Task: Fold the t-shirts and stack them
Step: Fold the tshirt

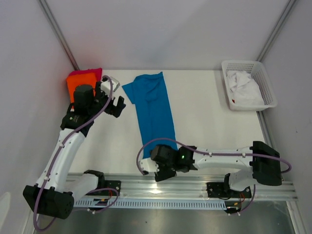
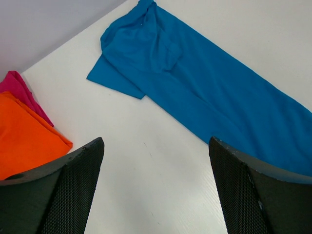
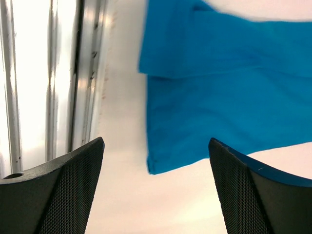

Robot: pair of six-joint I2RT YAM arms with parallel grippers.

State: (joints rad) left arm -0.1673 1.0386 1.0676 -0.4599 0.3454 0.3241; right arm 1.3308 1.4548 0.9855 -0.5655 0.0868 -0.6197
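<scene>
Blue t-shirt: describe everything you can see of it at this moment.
The blue t-shirt is plain bright blue soft cloth, folded lengthwise into a long narrow strip. It lies flat on the white table, running from the far side toward the arms, slightly slanted. At its far end one short sleeve sticks out leftward. Only the table touches it: the open right gripper hangs by its near hem, the open left gripper beside its sleeve.

The white left arm (image 1: 66,146) reaches far forward, its black left gripper (image 1: 117,106) spread wide and empty, while the right arm (image 1: 219,158) stretches leftward, its right gripper (image 1: 165,174) likewise agape.
</scene>
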